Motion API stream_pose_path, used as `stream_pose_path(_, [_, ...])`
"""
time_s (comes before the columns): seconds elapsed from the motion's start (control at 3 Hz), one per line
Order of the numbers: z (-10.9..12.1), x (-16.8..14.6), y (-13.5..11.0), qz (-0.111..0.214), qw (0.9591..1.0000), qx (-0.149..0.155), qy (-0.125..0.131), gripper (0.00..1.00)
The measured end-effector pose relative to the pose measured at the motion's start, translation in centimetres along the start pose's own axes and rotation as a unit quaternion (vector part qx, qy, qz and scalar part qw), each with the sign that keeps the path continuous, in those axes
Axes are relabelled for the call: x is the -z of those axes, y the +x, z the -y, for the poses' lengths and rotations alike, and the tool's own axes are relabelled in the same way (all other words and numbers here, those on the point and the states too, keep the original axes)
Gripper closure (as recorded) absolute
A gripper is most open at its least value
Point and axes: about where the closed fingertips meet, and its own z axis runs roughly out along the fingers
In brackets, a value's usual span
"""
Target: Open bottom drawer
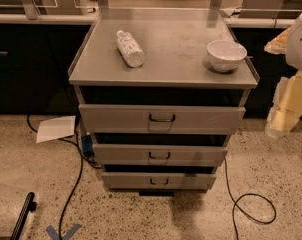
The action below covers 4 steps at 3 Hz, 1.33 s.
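The grey cabinet (163,74) has three drawer fronts stacked one below the other. The bottom drawer (126,180) is the narrowest and lowest, with a small black loop handle (159,182) at its centre. It looks pushed in, just under the middle drawer (121,154). The top drawer (116,119) is the widest. My gripper (281,124), pale and blurred, hangs at the right edge of the view. It is beside the cabinet and higher than its top, well right of and above the bottom handle, and touches nothing.
A white bottle (129,48) lies on the cabinet top and a white bowl (226,54) stands at its right. On the floor are a sheet of paper (56,128), black cables (73,184) (251,206), a black bar (23,216) and a blue tape mark (63,231). Dark counters stand behind.
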Motion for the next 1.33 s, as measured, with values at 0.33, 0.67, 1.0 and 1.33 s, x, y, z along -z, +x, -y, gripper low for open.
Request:
stream_pose_path(0.33, [0.0,0.0,0.0,0.0,1.0,0.0,0.0,0.0])
stream_pose_path(0.67, [0.3,-0.6,0.4,0.009,0.9999,-0.006,0.011,0.0])
stream_pose_path(1.0, [0.2,-5.0,1.6,0.043,0.9989,-0.02,0.007,0.0])
stream_pose_path(1.33, [0.8,-12.6,2.6,0.091,0.9947,-0.047,-0.006,0.0])
